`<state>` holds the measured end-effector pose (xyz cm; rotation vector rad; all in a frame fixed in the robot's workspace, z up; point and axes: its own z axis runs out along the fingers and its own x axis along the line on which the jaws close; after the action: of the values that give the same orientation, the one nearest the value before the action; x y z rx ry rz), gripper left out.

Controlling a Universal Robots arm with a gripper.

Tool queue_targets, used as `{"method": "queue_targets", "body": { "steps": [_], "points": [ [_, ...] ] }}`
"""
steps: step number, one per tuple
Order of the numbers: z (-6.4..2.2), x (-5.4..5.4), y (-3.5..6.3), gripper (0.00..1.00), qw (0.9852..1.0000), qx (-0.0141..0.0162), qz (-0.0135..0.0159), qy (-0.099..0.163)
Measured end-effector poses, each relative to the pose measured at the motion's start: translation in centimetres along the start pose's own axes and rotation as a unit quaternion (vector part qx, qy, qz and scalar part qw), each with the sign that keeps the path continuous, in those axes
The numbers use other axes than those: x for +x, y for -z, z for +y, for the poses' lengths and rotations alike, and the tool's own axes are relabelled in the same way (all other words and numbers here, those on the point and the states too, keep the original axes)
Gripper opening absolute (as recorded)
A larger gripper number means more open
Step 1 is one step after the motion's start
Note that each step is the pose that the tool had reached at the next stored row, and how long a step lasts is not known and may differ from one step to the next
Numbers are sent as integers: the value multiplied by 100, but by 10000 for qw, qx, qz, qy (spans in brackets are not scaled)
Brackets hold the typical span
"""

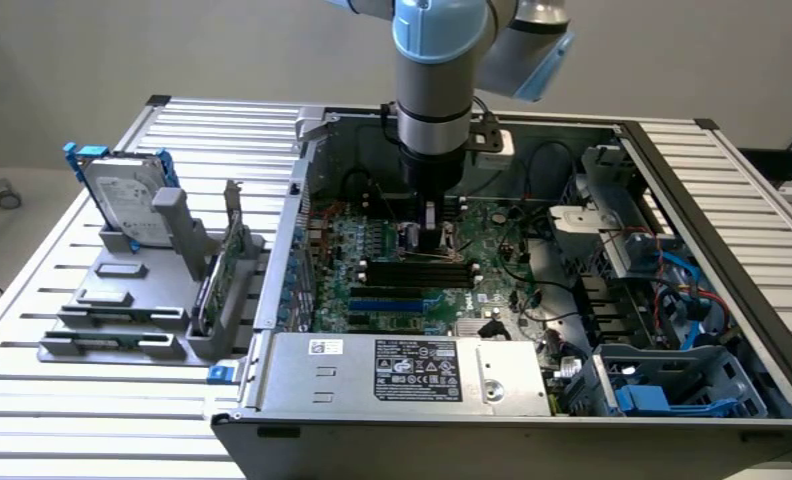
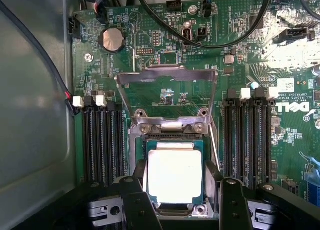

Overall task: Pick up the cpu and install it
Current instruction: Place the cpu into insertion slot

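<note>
The cpu (image 2: 175, 176), a flat square chip with a bright silver top and a thin green rim, sits low over the open motherboard socket (image 2: 172, 132). The socket's metal load plate (image 2: 167, 75) is swung up behind it. My gripper (image 2: 176, 182) is shut on the cpu, with a black finger (image 2: 136, 200) against one edge and the other finger (image 2: 232, 200) against the opposite edge. In the exterior view my gripper (image 1: 436, 238) reaches straight down into the open computer case (image 1: 716, 200), onto the middle of the green board.
Black memory slots (image 2: 102, 140) flank the socket on both sides, and black cables (image 2: 200, 37) cross the board beyond it. A hard drive in a blue frame (image 1: 127, 195) stands on a grey rack at the exterior view's left. The power supply (image 1: 410, 372) fills the case's near side.
</note>
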<state>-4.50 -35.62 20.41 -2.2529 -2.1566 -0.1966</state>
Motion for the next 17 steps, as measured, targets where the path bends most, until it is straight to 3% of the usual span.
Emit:
{"method": "queue_targets", "body": {
  "steps": [3,10,15,17],
  "points": [
    [-17,6,-9,55,10000,-15,-12,3],
    [-35,66,-32,55,10000,-42,-77,12],
    [-36,74,-37,55,9998,-70,-178,22],
    [-35,74,-40,55,9998,-78,-206,26]
  ]
}}
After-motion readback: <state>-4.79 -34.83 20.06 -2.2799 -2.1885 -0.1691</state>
